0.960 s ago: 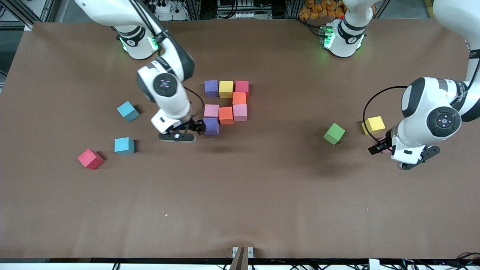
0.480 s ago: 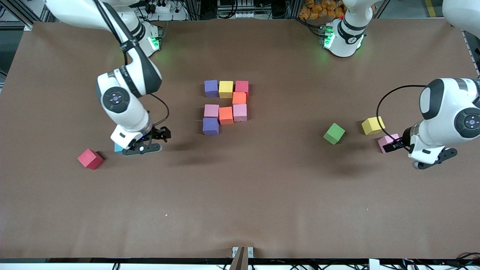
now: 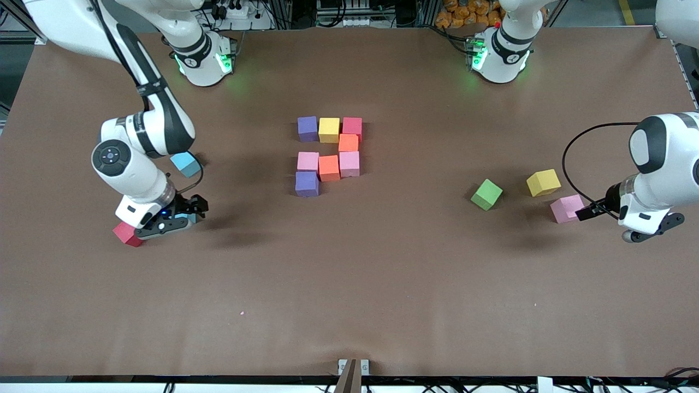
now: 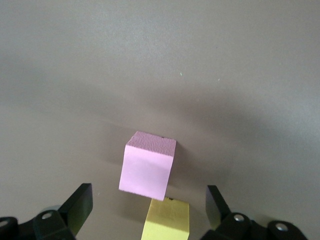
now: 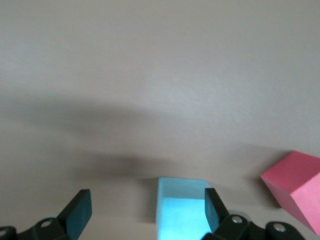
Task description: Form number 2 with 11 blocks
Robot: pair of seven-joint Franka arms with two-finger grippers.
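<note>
Unfinished number 2 mid-table (8 blocks).

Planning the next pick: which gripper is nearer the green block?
Left. The left gripper hovers beside the pink block, near the green block; the right gripper is at the right arm's end.

Eight blocks form a partial number 2 mid-table as the right gripper hovers over a light blue block.

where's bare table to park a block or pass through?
Widest bare room: the table nearer the front camera than every block. Also between the partial digit and the green block. Crowded: right gripper by the red block; left gripper by the pink block.
</note>
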